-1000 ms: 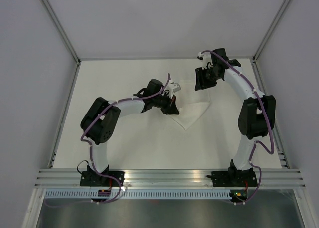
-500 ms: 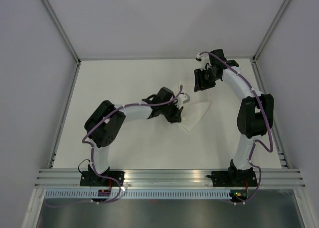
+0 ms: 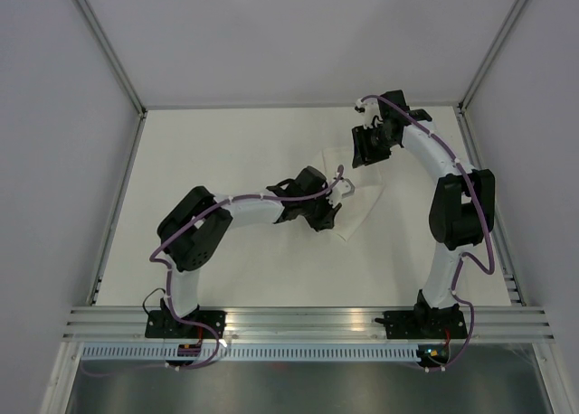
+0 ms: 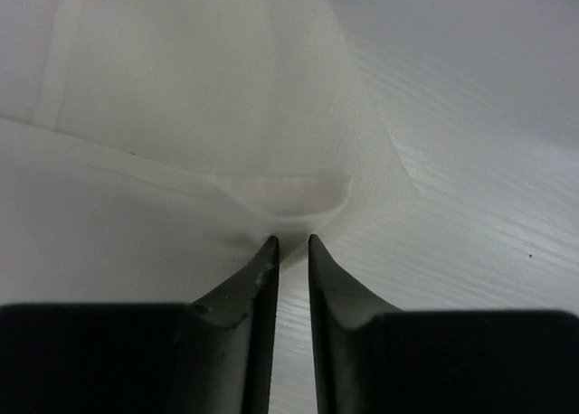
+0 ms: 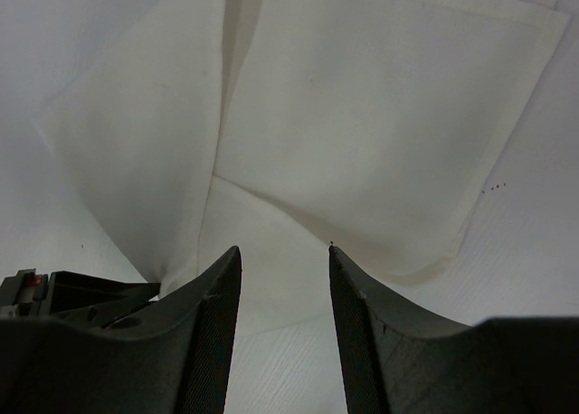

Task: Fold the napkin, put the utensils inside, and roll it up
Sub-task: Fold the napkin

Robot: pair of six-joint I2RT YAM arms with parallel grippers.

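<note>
The napkin (image 3: 362,202) lies folded over on the pale table, between the two arms; it is white, with a layered fold in the right wrist view (image 5: 380,116). My left gripper (image 3: 332,217) sits low at its near corner. In the left wrist view its jaws (image 4: 291,242) stand a narrow gap apart with only table between them, and the napkin's folded edge (image 4: 289,192) lies just beyond the tips. My right gripper (image 3: 366,152) hovers open over the far part of the cloth (image 5: 283,251), holding nothing. The utensils are out of view.
The table (image 3: 226,143) is walled on three sides by grey panels. Aluminium rails (image 3: 308,319) run along the near edge by the arm bases. The left arm's gripper shows at the lower left of the right wrist view (image 5: 81,292).
The left arm has swept right and toward the near edge, carrying the napkin's corner over the cloth. Its jaws have since parted slightly and let the cloth go. The right arm has barely moved.
</note>
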